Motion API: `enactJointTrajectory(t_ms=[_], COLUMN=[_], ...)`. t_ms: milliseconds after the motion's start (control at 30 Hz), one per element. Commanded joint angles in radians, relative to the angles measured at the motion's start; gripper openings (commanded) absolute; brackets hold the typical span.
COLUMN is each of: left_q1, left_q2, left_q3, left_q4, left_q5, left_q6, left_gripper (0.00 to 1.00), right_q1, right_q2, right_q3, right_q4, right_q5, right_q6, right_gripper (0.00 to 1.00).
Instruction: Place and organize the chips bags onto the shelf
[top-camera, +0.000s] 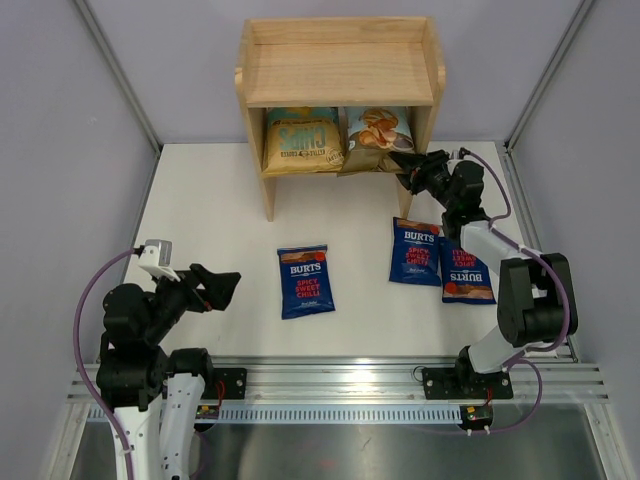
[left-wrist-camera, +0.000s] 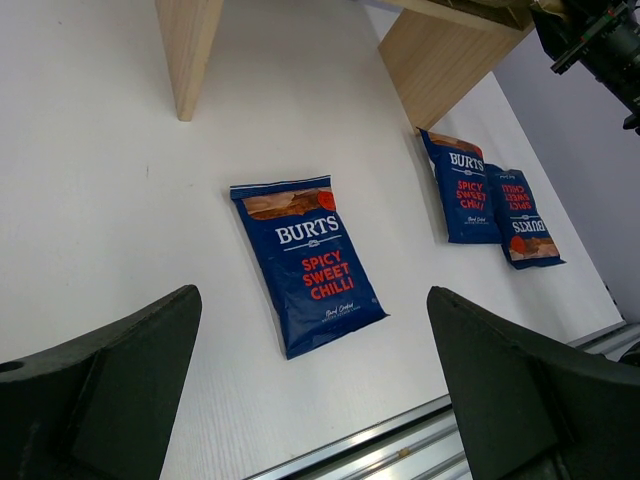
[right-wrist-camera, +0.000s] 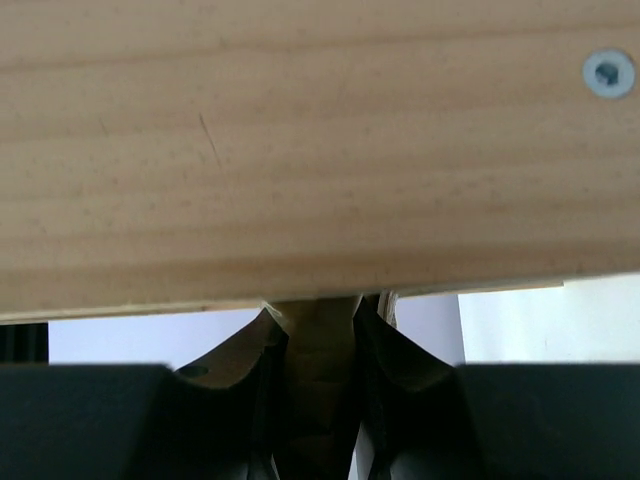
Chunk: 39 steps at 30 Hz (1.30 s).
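Item: Cassava Chips bag (top-camera: 378, 130), standing in the lower tier of the shelf (top-camera: 340, 72), upper centre of the top view. It is just right of the yellow bag (top-camera: 303, 140), close enough that contact cannot be ruled out.

Step in hand, as judged: seating this bag upright beside its neighbour. To do it well:
- hold the pinch until the bag leans on the back of the tier;
- let go without tugging it forward;
- draw straight out, clear of the right side panel.

Right claw (top-camera: 408, 166): at the bag's right edge, beside that panel. In the wrist view its fingers (right-wrist-camera: 240, 365) stand narrowly apart with a tan strip nipped between them, apparently the bag's edge. A wooden board fills the upper frame.

Left claw (top-camera: 222, 287): lower left of the top view, above the table (top-camera: 200, 200). It is spread fully wide, gripping nothing and touching nothing.

Outstanding stock, flat on the table:
- centre Burts bag (top-camera: 305, 281);
- inner Burts bag (top-camera: 415, 250) and outer Burts bag (top-camera: 466, 272) at centre right, their edges overlapping.
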Motion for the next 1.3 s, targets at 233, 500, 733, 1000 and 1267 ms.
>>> enactJointTrajectory(t_ms=[233,500,733,1000,1267], left_q1=[-0.007,-0.007,-0.007,-0.007,-0.019], left_q2=[-0.005,0.009,0.029,0.155,0.317], left_q3=[-0.003,0.002,0.005,-0.006,-0.144], left_q4=[0.048,0.040,0.037,0.054,0.284], left_q5=[0.025,0.011,-0.007,-0.027,0.073], left_q6=[0.015,0.014,0.006,-0.060,-0.190], left_gripper=[0.99,0.99,0.99,0.99,0.99], right_q1=[-0.013,-0.027,-0.030,-0.032,-0.041], right_q2=[-0.021,-0.093,-0.154,-0.259,-0.360], right_q3=[0.053,-0.003,-0.006,-0.023,-0.062], right_q4=[-0.054,-0.093,-0.172,-0.356,-0.462], right_q5=[0.138,0.152,0.135,0.172,0.158], right_q6=[0.015,-0.006,-0.041,-0.127,-0.259], right_gripper=[0.36,0.64,0.70,1.00,1.00])
